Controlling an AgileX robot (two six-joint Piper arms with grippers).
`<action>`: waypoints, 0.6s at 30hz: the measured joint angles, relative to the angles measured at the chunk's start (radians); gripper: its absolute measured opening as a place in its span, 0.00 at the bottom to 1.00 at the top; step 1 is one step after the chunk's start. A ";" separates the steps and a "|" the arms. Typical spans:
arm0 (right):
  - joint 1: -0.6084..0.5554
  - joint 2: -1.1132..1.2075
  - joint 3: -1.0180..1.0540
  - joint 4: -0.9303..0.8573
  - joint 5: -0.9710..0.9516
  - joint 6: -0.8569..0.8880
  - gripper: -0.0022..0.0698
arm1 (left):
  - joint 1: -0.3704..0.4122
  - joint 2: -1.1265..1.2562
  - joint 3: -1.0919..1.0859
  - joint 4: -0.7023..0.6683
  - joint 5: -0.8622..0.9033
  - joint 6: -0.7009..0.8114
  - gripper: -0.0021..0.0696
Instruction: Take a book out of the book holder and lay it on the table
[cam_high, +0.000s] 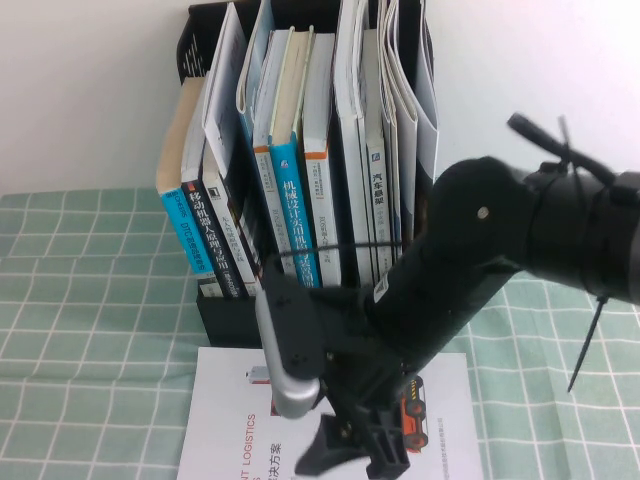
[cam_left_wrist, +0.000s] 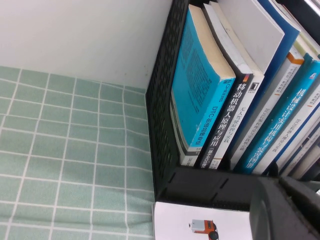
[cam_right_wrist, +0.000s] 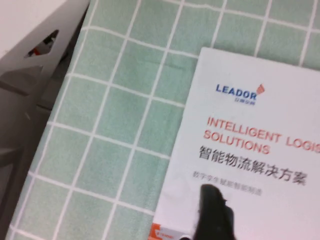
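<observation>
With the book (cam_high: 232, 420) lying flat, white cover up, at lower centre on the table (cam_high: 80, 300) just before the book holder (cam_high: 225, 318), raise the spread, empty right gripper (cam_high: 350, 455) straight off the cover without dragging it; left gripper nowhere in sight.

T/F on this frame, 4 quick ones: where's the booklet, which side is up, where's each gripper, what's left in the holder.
1. The book lies flat on the table. True.
2. Its red cover faces up. False: the white cover with LOGISTICS text faces up.
3. The right gripper is over the book, in front of the book holder. True.
4. The book holder is empty. False: blue-spined books and others stand in it.
5. The left gripper shows in the high view. False: only the right arm shows there.
</observation>
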 joint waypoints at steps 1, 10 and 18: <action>0.000 -0.010 -0.007 0.002 0.002 0.000 0.65 | 0.000 0.000 0.000 0.000 0.000 0.000 0.03; 0.000 -0.155 -0.224 -0.420 -0.217 0.252 0.07 | 0.000 0.000 0.002 -0.005 0.006 0.017 0.03; -0.069 -0.283 -0.378 -1.120 0.222 0.764 0.04 | 0.000 0.000 0.002 -0.007 0.006 0.050 0.03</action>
